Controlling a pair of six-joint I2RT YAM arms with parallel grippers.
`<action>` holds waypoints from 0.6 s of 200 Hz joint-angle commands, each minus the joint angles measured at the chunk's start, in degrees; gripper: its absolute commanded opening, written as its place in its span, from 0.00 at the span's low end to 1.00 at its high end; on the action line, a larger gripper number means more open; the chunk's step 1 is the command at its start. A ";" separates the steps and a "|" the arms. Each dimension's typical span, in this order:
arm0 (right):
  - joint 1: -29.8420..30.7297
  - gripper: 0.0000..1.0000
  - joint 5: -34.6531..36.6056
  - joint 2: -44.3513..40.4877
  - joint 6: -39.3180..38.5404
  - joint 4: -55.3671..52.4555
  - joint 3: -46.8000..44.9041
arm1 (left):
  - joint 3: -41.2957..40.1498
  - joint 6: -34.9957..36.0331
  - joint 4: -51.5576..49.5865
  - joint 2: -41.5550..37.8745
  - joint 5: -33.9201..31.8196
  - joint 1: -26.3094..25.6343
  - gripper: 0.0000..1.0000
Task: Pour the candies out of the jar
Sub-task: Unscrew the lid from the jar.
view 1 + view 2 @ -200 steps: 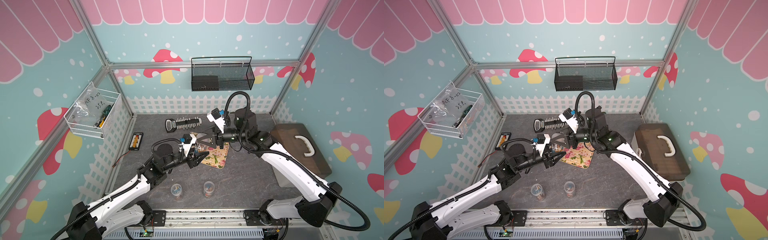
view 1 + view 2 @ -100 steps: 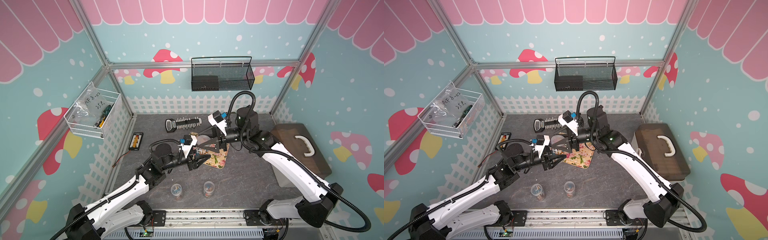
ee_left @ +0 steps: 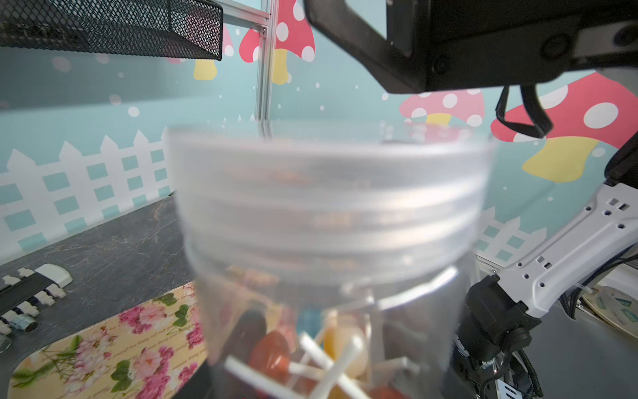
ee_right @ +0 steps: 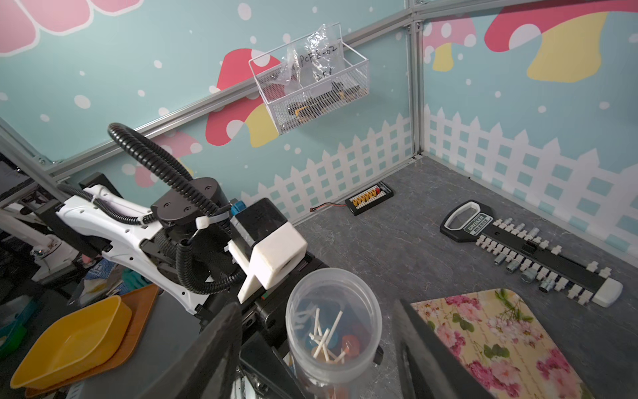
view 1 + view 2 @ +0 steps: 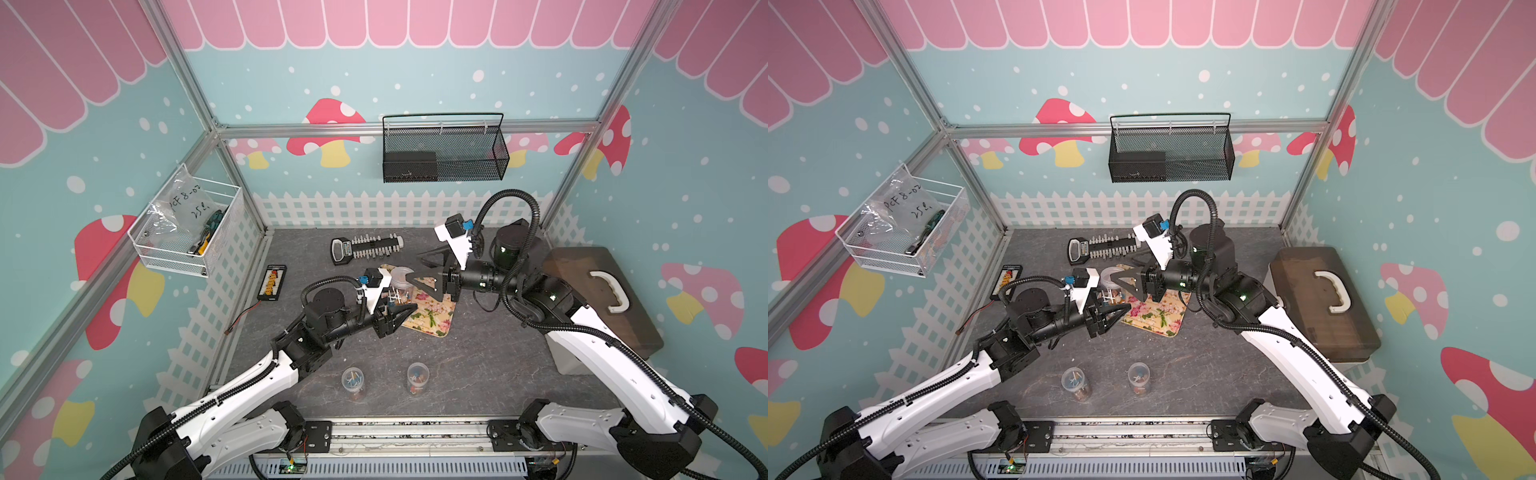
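Note:
A clear plastic jar [image 5: 401,279] with its lid on stands roughly upright over the near-left edge of the floral tray [image 5: 434,320]. My left gripper [image 5: 397,311] is shut on its lower body. The candies [image 4: 348,345], small lollipops with orange, blue and red heads on white sticks, lie in the jar's bottom and show through its wall [image 3: 276,352]. My right gripper [image 4: 321,359] is open just above the jar's lid [image 4: 333,279]. Its two dark fingers [image 4: 214,345] straddle the rim without touching it. Both top views show the jar [image 5: 1109,279] between the two grippers.
Two more small clear jars [image 5: 352,380] [image 5: 417,374] stand near the front edge. A socket rack [image 5: 365,249] lies at the back and a connector board [image 5: 272,282] at the left. A brown case [image 5: 598,291] fills the right side. Wire baskets hang on the walls.
My right gripper's jaws have opened wider, and it has shifted a little to the right over the jar's lid. The left gripper still holds the jar in about the same place.

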 commanded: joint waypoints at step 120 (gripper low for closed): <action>5.52 0.59 8.23 6.35 0.30 -4.55 3.39 | 0.24 -0.33 1.58 0.89 -0.89 0.10 0.36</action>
